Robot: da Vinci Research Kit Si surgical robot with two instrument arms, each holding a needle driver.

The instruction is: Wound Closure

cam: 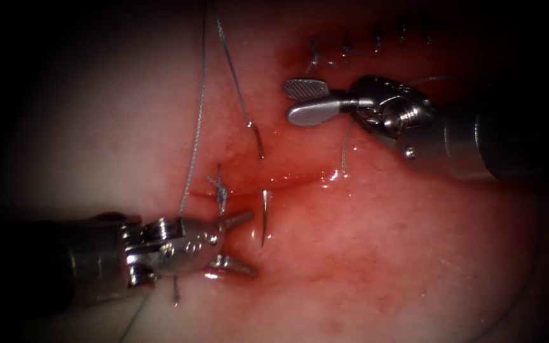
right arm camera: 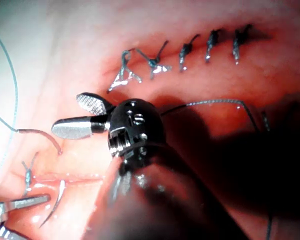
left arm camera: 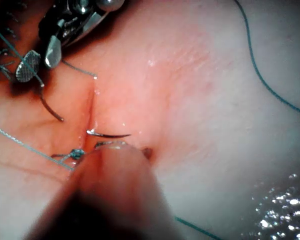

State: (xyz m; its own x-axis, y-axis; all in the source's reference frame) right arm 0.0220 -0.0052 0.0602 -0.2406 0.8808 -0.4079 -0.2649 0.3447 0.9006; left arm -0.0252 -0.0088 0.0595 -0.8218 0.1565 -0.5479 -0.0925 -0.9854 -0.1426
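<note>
Item one, the needle (cam: 264,216) — lodged in the tissue (cam: 376,254). Its middle is buried across the cut (cam: 274,184); the pointed end shows below the cut line and the thread end (cam: 257,136) rises above it. Neither of your tools grips it.

Item two, your left tool (cam: 239,244) — jaws spread wide, holding nothing, flanking the exposed tip as if placed to take it.

Item three, your right tool (cam: 306,101) — jaws parted, empty, held off to the right above the cut, clear of the work.

Item four, the thread (cam: 198,114) — runs slack from the needle's tail up out of view.

Item five, a knot (cam: 221,190) just left of the needle; finished stitches (right arm camera: 190,55) line the far stretch.
</note>
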